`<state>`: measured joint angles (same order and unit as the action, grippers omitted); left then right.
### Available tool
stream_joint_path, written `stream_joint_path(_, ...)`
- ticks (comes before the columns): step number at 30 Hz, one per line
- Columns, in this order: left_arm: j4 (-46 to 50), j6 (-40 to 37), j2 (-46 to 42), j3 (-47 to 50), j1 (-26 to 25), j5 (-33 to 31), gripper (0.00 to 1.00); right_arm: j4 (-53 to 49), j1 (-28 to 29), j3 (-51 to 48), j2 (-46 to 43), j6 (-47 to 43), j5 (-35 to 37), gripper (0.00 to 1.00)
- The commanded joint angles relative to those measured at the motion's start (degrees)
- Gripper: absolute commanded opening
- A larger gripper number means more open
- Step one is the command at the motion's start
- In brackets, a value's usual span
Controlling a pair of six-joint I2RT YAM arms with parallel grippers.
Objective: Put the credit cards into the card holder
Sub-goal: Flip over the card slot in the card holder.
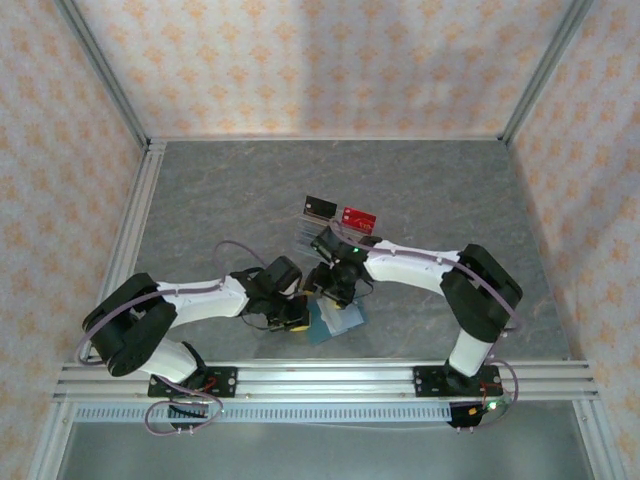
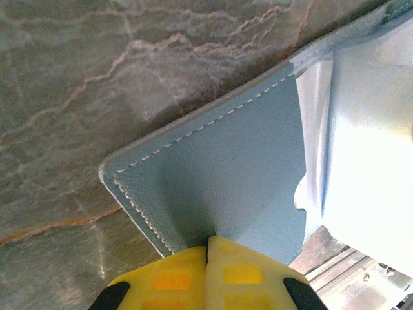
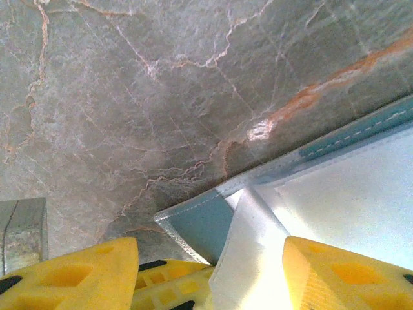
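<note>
In the top view, the card holder (image 1: 338, 320) is lying open near the front of the table (image 1: 210, 210), while the black card (image 1: 320, 208) and red card (image 1: 358, 216) are waiting farther back beside a clear rack (image 1: 310, 235).

In the left wrist view, the left gripper (image 2: 208, 250) is pinching the teal cover's edge, jaws pressed together. It should be anchoring that cover flat.

In the right wrist view, the right gripper (image 3: 210, 253) is standing spread, with a pale inner flap (image 3: 248, 245) between its fingers, unpinched. It should probably be lifting clear gently, without dragging the holder.
</note>
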<state>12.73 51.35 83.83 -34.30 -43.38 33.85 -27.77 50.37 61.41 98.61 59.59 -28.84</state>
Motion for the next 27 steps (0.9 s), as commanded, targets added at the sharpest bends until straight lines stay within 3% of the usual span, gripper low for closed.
stream_joint_path(1,1.69,-3.28,2.98,-1.1,0.92,-4.71,0.0,1.93,1.0,-1.25,-0.92,1.88,-1.0,0.61)
stream_joint_path(10,5.23,-7.11,7.04,-6.45,3.61,-5.37,0.0,3.89,1.05,-0.28,1.16,2.55,-0.78,0.62)
stream_joint_path(16,7.63,-9.16,4.43,-6.52,5.32,-4.95,0.01,7.11,1.05,0.2,4.3,3.91,-1.0,0.63)
stream_joint_path(21,10.16,-8.74,-4.05,-4.36,5.32,-4.99,0.18,6.72,0.94,0.27,4.32,4.52,0.56,0.7)
stream_joint_path(27,15.61,-7.91,-12.86,-2.12,5.32,-6.95,0.3,6.19,0.87,0.27,5.32,4.96,1.93,0.75)
